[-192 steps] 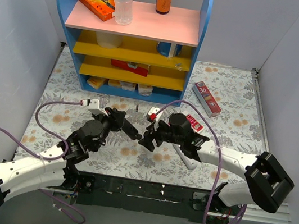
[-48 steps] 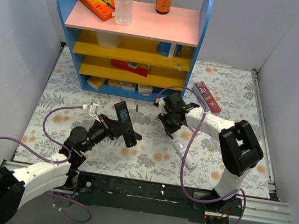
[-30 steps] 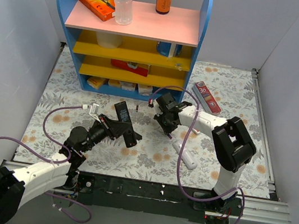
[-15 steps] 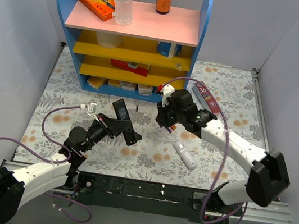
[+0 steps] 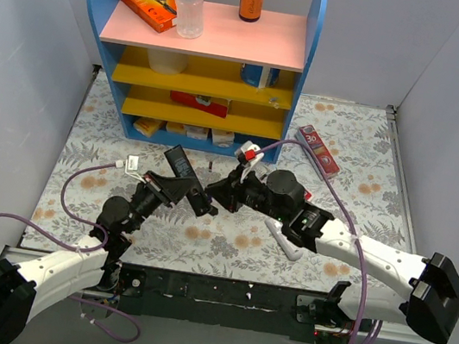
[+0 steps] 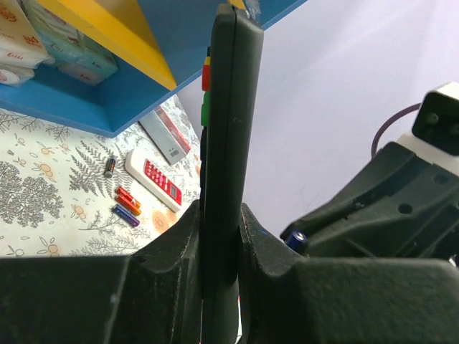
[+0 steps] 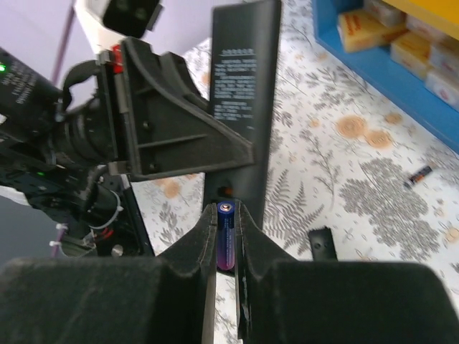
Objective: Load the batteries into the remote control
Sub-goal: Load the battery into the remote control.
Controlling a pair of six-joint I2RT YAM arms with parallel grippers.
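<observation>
My left gripper [image 5: 181, 189] is shut on the black remote control [image 5: 179, 168], holding it tilted above the table. In the left wrist view the remote control [image 6: 226, 129] stands edge-on between the left gripper [image 6: 221, 215] fingers. My right gripper [image 7: 226, 229] is shut on a dark blue battery [image 7: 226, 236], its tip just short of the open compartment [image 7: 228, 190] in the remote control's back [image 7: 240, 107]. In the top view the right gripper [image 5: 219, 195] sits right beside the remote's lower end. More batteries [image 6: 127, 205], red-orange and blue, lie on the table.
A black battery cover [image 7: 321, 247] lies on the floral cloth, and a lone battery [image 7: 421, 172] farther off. A white remote with red buttons [image 6: 154, 179] and a red-and-white box [image 5: 317, 151] lie to the right. The blue and yellow shelf [image 5: 200, 54] stands at the back.
The right arm has swung left from the spot by the white remote to the black remote, carrying the blue battery. The left gripper has lifted the remote slightly.
</observation>
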